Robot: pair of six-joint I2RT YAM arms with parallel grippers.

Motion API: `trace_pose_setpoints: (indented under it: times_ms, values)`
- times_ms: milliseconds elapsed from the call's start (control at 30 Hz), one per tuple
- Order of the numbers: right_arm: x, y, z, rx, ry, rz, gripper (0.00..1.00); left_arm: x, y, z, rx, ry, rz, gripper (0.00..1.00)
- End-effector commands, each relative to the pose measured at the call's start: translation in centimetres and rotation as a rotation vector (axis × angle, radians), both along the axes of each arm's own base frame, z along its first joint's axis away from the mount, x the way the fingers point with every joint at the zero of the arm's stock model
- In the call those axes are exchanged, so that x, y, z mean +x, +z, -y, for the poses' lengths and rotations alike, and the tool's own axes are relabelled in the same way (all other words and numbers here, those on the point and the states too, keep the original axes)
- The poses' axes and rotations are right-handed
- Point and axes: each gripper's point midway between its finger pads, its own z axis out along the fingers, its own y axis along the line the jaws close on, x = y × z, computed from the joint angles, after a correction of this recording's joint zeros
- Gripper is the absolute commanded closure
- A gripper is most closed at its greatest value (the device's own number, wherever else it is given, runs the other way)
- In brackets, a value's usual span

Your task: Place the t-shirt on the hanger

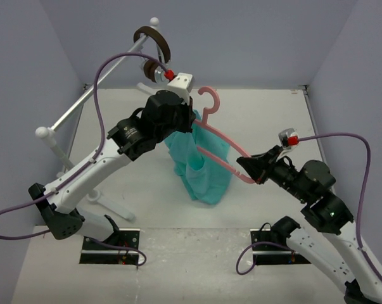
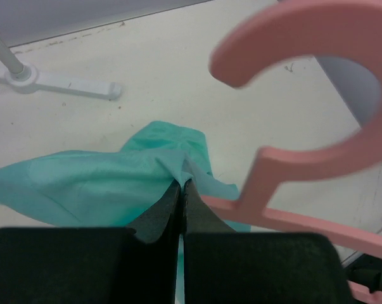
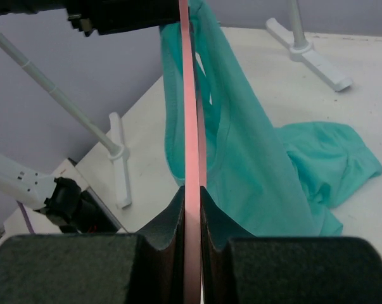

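Note:
The teal-green t-shirt hangs in the air over the middle of the table, its lower part bunched on the surface. My left gripper is shut on the t-shirt's upper cloth, right beside the hanger's hook. The pink hanger is held aloft, slanting from its hook at the top down to the right. My right gripper is shut on the hanger's lower right end. Part of the hanger passes into the t-shirt near the left gripper.
A white rail stand runs diagonally at the back left, with brown headphones on its top end. Its feet rest on the table. Grey walls close in the table on three sides.

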Motion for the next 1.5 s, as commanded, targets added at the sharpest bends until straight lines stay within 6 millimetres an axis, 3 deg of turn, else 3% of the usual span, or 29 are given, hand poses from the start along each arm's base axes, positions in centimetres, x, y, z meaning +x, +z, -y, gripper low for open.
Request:
trace_pose_setpoints:
  times_ms: [0,67,133,267,367,400,467,500,533,567,633,700,800,900,967,1067,1167,1333,1467]
  values:
    - [2.8,3.2,-1.2,0.186,-0.045,0.163,1.00,-3.8,3.6,0.5,-0.042,-0.160,0.061,1.00]
    - [2.8,1.9,-2.6,0.189,0.016,0.157,1.00,-4.9,3.8,0.9,-0.023,-0.213,0.061,1.00]
    - [3.0,2.0,-3.1,0.229,0.036,0.179,1.00,-6.1,4.2,1.1,-0.009,-0.254,0.061,1.00]
    - [3.3,1.8,-3.0,0.316,0.019,0.234,1.00,-8.2,4.7,1.7,0.008,-0.343,0.069,1.00]
    - [3.1,1.8,-2.4,0.322,0.004,0.267,1.00,-7.3,4.0,0.8,0.067,-0.281,0.063,0.98]
    - [3.0,1.6,-2.4,0.322,0.004,0.277,1.00,-6.8,3.8,0.2,0.094,-0.244,0.060,0.87]
    - [2.1,3.1,-1.2,0.395,-0.017,0.358,1.00,-5.6,4.2,-0.8,0.146,-0.163,0.069,0.52]
    - [2.1,2.5,-0.7,0.403,-0.038,0.366,1.00,-5.4,5.0,-1.1,0.150,-0.149,0.083,0.42]
    - [1.6,3.7,0.2,0.444,-0.060,0.420,1.00,-4.8,6.8,-1.8,0.139,-0.099,0.117,0.37]
    - [1.3,3.9,0.6,0.461,-0.071,0.451,1.00,-4.4,8.3,-2.8,0.139,-0.048,0.149,0.25]
    - [1.2,4.4,1.3,0.478,-0.096,0.493,1.00,-3.7,10.9,-5.0,0.145,0.055,0.204,0.10]
    - [1.0,4.9,1.5,0.465,-0.100,0.531,1.00,-3.2,13.6,-7.1,0.136,0.146,0.265,0.03]
    - [1.0,5.5,1.1,0.414,-0.079,0.583,1.00,-2.8,16.7,-9.2,0.127,0.213,0.369,0.00]
    - [1.0,6.1,0.8,0.331,-0.025,0.647,1.00,-3.5,17.0,-9.4,0.211,0.108,0.491,0.00]
    - [1.1,5.7,0.1,0.242,0.081,0.663,1.00,-4.2,19.1,-9.2,0.196,0.046,0.638,0.00]
    - [1.5,4.4,-0.5,0.099,0.279,0.619,1.00,-5.9,18.6,-8.9,0.319,-0.115,0.816,0.00]
    - [1.2,3.4,-1.1,0.023,0.451,0.589,1.00,-6.9,16.5,-8.9,0.466,-0.232,0.902,0.00]
    - [0.9,3.1,-0.9,-0.043,0.552,0.595,1.00,-7.2,12.3,-8.9,0.613,-0.344,0.855,0.00]
    - [0.4,4.1,-0.8,-0.067,0.583,0.627,1.00,-7.8,9.5,-8.3,0.661,-0.451,0.782,0.01]
